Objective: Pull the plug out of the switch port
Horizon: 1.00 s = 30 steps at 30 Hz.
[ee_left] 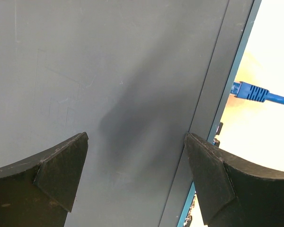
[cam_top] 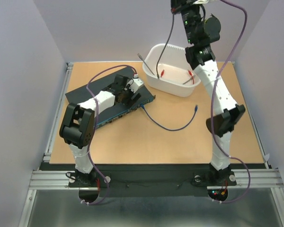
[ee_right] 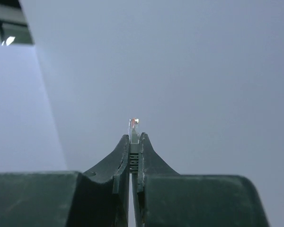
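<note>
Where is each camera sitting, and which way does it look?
Top: above and behind the arms, looking down on the table, switch and tub; both arms show, bases nearest.
Left wrist: on the left arm, looking down at the switch's top and a blue plug at its edge; the open left gripper frames it.
Right wrist: on the raised right arm, facing a blank wall; the right gripper is shut on a clear plug.
Shared: top and left wrist both see the switch and blue plug.

The switch [ee_left: 109,71] has a matt, faintly scratched dark top; the tub [cam_top: 173,78] is smooth white plastic.
</note>
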Each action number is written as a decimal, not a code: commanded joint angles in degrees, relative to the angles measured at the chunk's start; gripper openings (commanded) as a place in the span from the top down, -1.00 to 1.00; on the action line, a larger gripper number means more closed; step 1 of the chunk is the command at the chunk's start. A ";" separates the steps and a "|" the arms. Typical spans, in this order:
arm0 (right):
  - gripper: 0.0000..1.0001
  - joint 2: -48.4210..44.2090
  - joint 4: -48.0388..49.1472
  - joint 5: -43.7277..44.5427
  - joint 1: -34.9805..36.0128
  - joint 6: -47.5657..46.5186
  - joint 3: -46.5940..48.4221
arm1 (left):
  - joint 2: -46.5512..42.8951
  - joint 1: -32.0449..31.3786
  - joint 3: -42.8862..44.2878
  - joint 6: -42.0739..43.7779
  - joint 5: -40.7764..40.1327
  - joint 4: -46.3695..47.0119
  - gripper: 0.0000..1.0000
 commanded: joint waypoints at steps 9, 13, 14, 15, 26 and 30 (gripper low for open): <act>0.99 18.86 21.25 8.54 -10.38 -7.22 16.91 | -3.08 0.57 -0.51 0.78 -1.14 -2.31 -0.91; 0.99 19.74 21.16 7.92 -12.30 -11.73 8.92 | -2.64 0.66 -0.25 0.52 -0.53 -2.31 -0.91; 0.99 19.13 20.64 9.14 -12.57 -12.17 2.64 | -2.64 0.57 -0.25 0.43 -0.44 -2.40 -0.91; 0.99 18.34 20.63 9.32 -12.75 -12.52 -0.90 | -2.73 0.57 -0.33 0.43 -0.44 -2.48 -0.91; 0.99 12.53 16.08 -7.02 -12.66 -8.49 -33.37 | -2.56 0.57 -0.33 0.61 -0.44 -2.31 -0.91; 0.85 16.31 4.24 -7.12 -12.66 -7.52 -29.26 | -2.56 0.57 -0.24 0.52 -0.26 -2.22 -0.91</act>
